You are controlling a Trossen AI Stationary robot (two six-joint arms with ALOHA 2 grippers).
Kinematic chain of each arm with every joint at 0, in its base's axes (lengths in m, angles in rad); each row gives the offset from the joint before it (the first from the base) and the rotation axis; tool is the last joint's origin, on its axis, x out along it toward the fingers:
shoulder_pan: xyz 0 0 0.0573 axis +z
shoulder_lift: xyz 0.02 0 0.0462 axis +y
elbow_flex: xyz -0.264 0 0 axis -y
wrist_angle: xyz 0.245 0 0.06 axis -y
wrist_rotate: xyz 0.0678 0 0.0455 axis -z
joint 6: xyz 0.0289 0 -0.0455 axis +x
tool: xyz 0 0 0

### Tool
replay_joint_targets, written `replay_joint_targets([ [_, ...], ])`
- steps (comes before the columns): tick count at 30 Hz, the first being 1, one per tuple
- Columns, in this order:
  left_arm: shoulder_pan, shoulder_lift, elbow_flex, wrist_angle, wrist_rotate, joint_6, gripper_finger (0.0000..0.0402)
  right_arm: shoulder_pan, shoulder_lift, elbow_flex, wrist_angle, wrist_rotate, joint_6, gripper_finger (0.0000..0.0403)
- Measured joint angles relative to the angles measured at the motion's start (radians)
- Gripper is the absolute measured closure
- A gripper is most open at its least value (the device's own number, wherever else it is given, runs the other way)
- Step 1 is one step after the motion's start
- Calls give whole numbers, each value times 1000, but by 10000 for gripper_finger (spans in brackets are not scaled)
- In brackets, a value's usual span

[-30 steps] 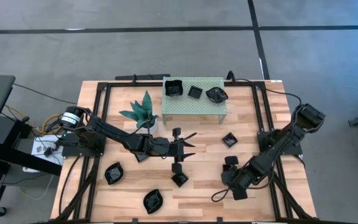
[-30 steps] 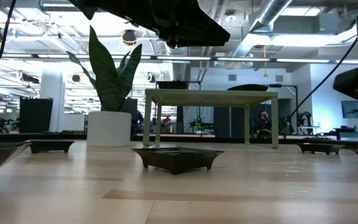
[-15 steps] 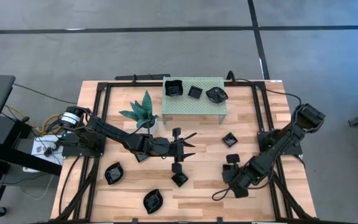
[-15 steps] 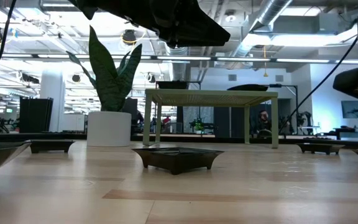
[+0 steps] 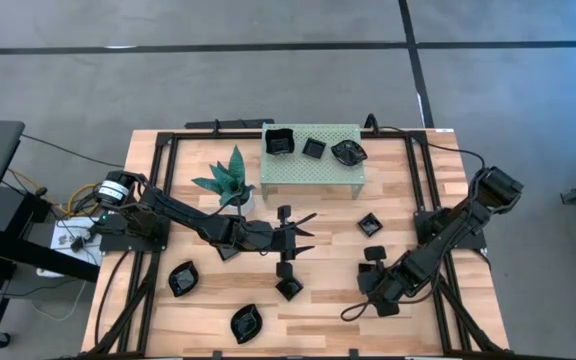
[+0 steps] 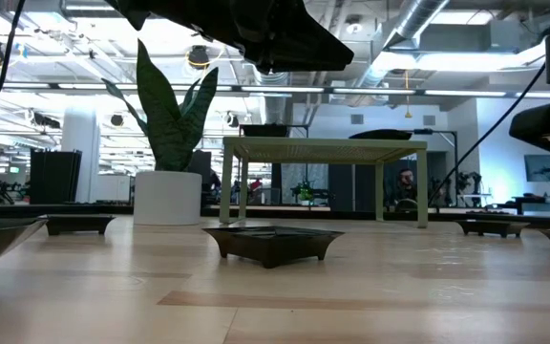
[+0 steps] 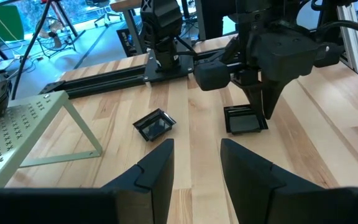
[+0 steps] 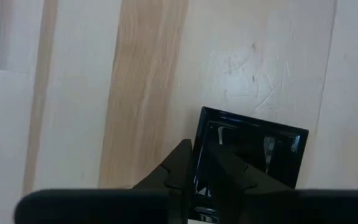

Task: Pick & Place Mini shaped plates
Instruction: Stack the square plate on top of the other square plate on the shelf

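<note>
Now that your right gripper (image 8: 205, 163) straddles the rim of the square plate (image 8: 253, 152) on the table (image 8: 73, 93), you can pinch it, then lift; left gripper (image 7: 194, 165) waits open.

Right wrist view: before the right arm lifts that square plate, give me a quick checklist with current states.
1. Right tool straddles the rim of the glossy black square plate: ok.
2. Fingers fully clamped on the rim: not yet.
3. Plate flat on the light wooden table: ok.
4. Free space on the green perforated metal shelf beside its three black dishes: ok.
5. Left tool idle over mid-table, open, away from the right arm: ok.
</note>
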Motion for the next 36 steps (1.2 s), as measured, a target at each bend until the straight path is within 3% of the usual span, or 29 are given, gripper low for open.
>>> replay_joint_targets([
  [6,0,0,0,0,0,0,268,0,0,0,2,-2,38,365],
  [22,0,0,0,0,0,0,268,1,1,0,1,-3,102,299],
  [30,0,0,0,0,0,0,268,2,1,0,0,-3,105,291],
  [36,0,0,0,0,0,0,268,3,91,11,5,-2,104,291],
])
